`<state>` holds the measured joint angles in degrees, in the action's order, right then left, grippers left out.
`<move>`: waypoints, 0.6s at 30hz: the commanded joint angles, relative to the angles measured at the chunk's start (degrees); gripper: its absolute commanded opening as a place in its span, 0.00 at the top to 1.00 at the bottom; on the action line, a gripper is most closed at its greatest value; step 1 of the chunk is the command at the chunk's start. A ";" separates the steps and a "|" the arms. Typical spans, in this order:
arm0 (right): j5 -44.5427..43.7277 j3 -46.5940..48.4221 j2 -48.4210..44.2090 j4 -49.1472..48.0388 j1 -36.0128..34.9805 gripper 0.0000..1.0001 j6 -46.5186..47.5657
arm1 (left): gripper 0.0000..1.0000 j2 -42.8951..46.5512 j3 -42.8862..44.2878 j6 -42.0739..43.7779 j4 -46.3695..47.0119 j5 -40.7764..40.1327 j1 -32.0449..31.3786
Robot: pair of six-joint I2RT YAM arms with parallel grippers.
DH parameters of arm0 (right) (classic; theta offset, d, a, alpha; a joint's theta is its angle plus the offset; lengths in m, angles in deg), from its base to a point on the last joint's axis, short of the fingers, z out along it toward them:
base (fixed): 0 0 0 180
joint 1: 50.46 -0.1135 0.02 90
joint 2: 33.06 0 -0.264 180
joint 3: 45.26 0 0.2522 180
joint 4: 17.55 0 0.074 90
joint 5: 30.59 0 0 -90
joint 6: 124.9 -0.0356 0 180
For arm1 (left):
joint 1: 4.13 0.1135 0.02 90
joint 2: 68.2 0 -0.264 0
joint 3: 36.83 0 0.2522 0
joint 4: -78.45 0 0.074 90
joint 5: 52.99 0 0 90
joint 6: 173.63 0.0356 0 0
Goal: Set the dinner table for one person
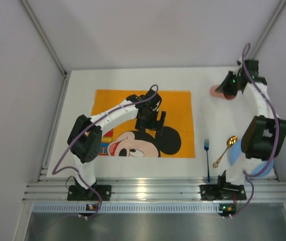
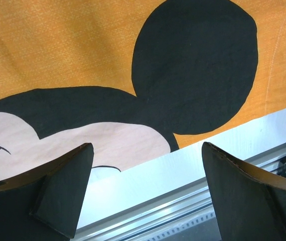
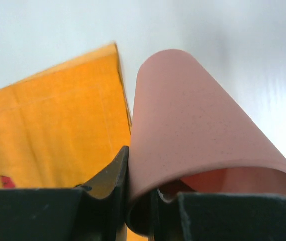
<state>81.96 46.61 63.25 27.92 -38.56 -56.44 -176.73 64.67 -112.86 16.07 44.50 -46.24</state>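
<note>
The white dinner table [image 1: 80, 85] carries an orange Mickey Mouse placemat [image 1: 178, 105]. My left gripper [image 1: 151, 120] hovers open and empty over the placemat's Mickey face; in the left wrist view its fingers [image 2: 57, 186] stand wide apart above the placemat's near edge [image 2: 83, 60] and bare table [image 2: 148, 175]. My right gripper [image 1: 228, 86] is at the far right, shut on the rim wall of a pink cup [image 1: 216, 91] that is tilted on its side. In the right wrist view the cup [image 3: 198, 125] fills the right half of the frame, with one finger [image 3: 114, 175] outside and the other inside it.
A blue fork [image 1: 206, 150] and a gold spoon [image 1: 226, 149] lie right of the placemat. A light blue plate [image 1: 236, 153] sits partly hidden under my right arm. Silver rails [image 1: 148, 191] run along the near edge. Walls close in on both sides.
</note>
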 commanded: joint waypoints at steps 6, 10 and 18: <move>-18.68 42.73 17.04 33.76 -20.66 1.00 8.01 | 0.07 1.39 1.63 -2.23 -0.16 2.26 -0.17; -21.84 53.17 25.66 40.09 -27.62 1.00 8.62 | 0.07 1.04 2.69 -2.32 -0.25 2.36 -0.17; -28.52 53.29 32.09 43.09 -32.64 1.00 9.93 | 0.07 4.29 -0.55 -2.23 -0.07 -0.54 -0.08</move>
<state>58.90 98.61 96.48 66.91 -71.30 -47.72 -176.36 65.09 -114.35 16.18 45.09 -46.24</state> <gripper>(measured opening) 0.131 0.929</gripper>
